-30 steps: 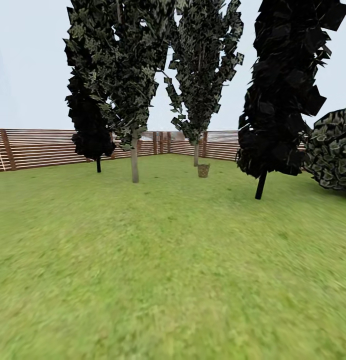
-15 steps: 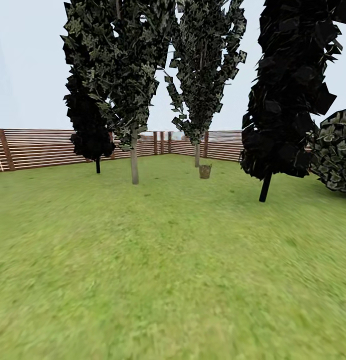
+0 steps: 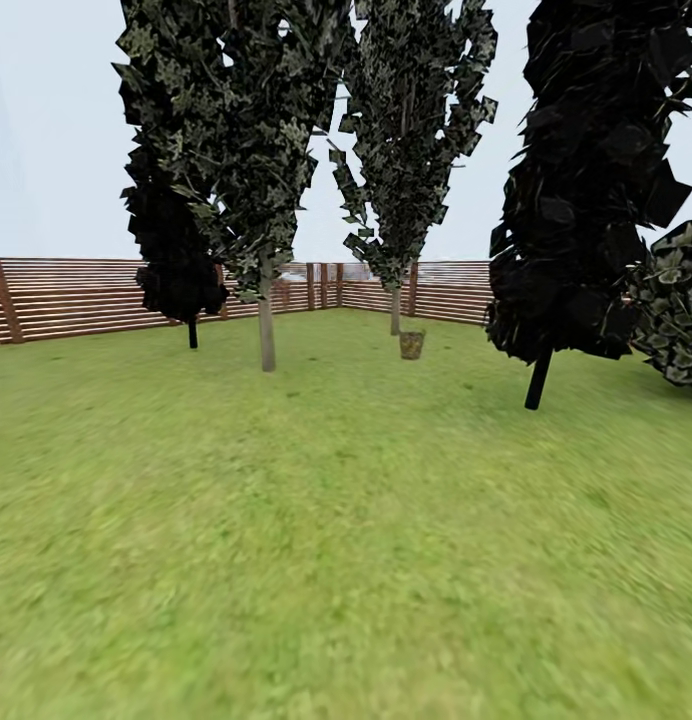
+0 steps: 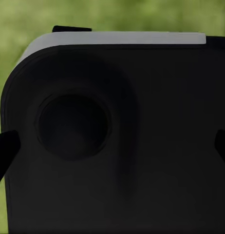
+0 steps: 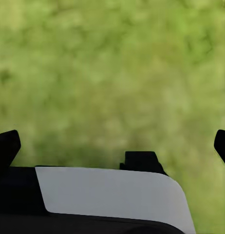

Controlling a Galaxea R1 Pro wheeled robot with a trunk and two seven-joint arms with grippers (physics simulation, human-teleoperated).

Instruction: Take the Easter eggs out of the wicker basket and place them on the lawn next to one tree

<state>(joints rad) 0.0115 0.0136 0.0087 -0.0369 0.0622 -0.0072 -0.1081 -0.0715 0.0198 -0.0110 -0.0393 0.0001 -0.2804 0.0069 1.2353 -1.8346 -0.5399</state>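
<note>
The small, round, light brown wicker basket [image 3: 412, 345] is standing far off on the wide, bright green, mottled lawn [image 3: 326, 540], just in front of and slightly to the right of the pale trunk of a slim tree with dark, yellow-flecked leaf clumps [image 3: 395, 309]. At this range the basket's contents are too small to make out. A second tree of the same kind, with a straight grey-tan trunk [image 3: 267, 330], is rising to the left of the basket, and the brown horizontal-slat wooden fence [image 3: 76, 296] is running behind both. Two narrow black conifers are flanking the scene, one at the left [image 3: 176, 260] and a larger one at the right [image 3: 586, 200], with a rounded dark bush [image 3: 676, 310] showing at the right edge.

Compared with a second ago, the whole head view is shifting: the trees are looming slightly larger and spreading outward, and the basket is sitting a little lower and further right, which is the camera moving rather than the things.

In the left wrist view, the left gripper [image 4: 112, 146] is showing two dark fingertips [image 4: 5, 151] at opposite edges, spread wide with nothing held, facing a dark, white-edged part of the robot's body [image 4: 117, 146]. In the right wrist view, the right gripper [image 5: 112, 146] is likewise spread wide and holding nothing, its fingertips [image 5: 6, 146] framing blurred grass. Both are well apart from the basket.
</note>
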